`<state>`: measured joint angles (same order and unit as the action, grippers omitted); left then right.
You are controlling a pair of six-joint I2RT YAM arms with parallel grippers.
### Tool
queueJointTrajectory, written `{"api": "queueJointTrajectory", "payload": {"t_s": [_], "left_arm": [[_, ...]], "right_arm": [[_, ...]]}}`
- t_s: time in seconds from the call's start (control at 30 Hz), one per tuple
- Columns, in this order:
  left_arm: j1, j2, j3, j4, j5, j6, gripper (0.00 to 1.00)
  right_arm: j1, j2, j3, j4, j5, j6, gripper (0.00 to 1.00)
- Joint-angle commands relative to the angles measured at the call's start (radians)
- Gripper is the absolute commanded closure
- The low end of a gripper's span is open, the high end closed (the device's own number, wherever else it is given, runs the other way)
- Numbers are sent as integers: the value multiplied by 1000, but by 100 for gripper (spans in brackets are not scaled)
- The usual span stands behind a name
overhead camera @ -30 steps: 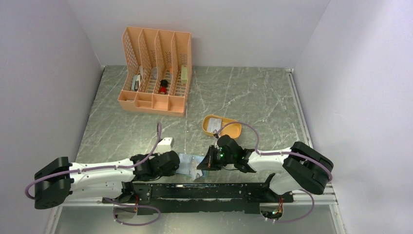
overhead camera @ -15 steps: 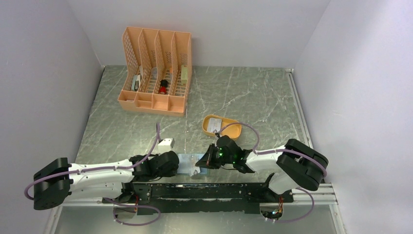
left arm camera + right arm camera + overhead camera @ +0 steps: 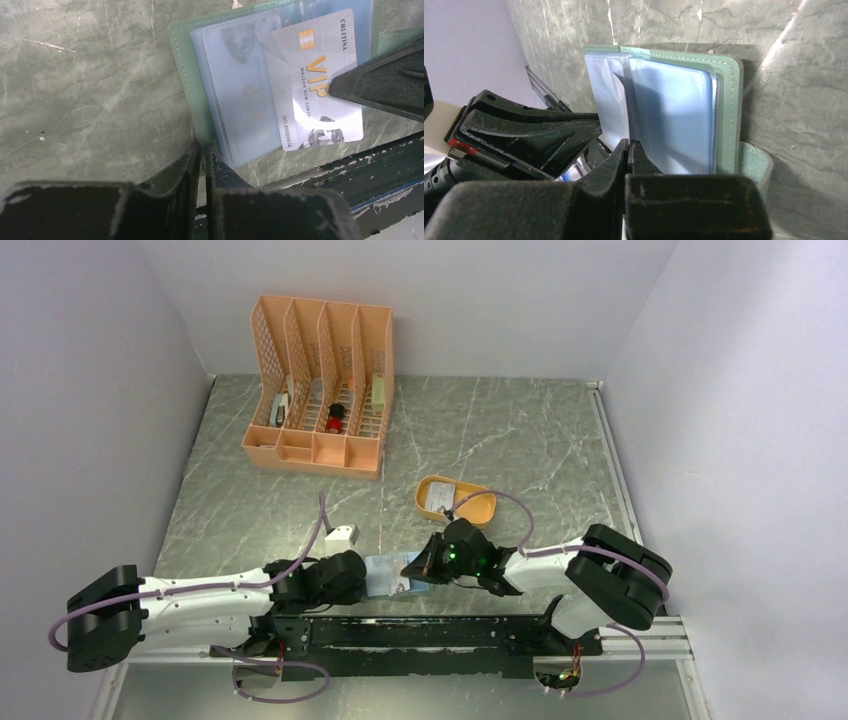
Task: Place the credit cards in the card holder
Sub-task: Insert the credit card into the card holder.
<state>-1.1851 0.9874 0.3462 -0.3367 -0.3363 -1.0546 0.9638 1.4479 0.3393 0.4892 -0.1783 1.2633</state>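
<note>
The sage-green card holder (image 3: 385,576) lies open near the front edge, between both grippers. Its green cover (image 3: 181,75) frames pale blue clear sleeves (image 3: 240,95). A white credit card (image 3: 310,90) printed VIP lies slanted on the sleeves, its upper left corner tucked under a clear flap. My right gripper (image 3: 629,146) is shut, and its black fingers pinch the card's right edge. In the right wrist view the cover (image 3: 727,110) and snap tab (image 3: 758,162) show. My left gripper (image 3: 204,149) pinches the cover's lower left edge, jaws almost together.
A mustard-yellow oval tray (image 3: 478,508) sits just behind the right gripper (image 3: 418,568). The peach lattice organizer (image 3: 320,390) stands at the back left. A black rail (image 3: 430,625) runs along the near edge, right under the card holder.
The left jaws have narrowed onto the card holder's edge. The right arm has shifted a little toward the back, bringing the card further over the sleeves.
</note>
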Motion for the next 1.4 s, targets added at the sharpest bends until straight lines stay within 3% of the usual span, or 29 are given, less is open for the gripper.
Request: {"api": "queueJointTrajectory", "payload": {"t_s": [0.0,0.6,0.83,1.37], "left_arm": [[2,-11,-16,1,25,-8,86],[2,4,-14,22,31,-1,88],[2,-7,-21,17,30,-5,89],[1,0,-17,31,37,-2,90]], "right_arm": [[5,26,2,-17,54,-12,100],[21,88,30,5,35,-24,100],[20,30,-9,-17,106,2,100],[58,147,59,26,19,-23,100]]}}
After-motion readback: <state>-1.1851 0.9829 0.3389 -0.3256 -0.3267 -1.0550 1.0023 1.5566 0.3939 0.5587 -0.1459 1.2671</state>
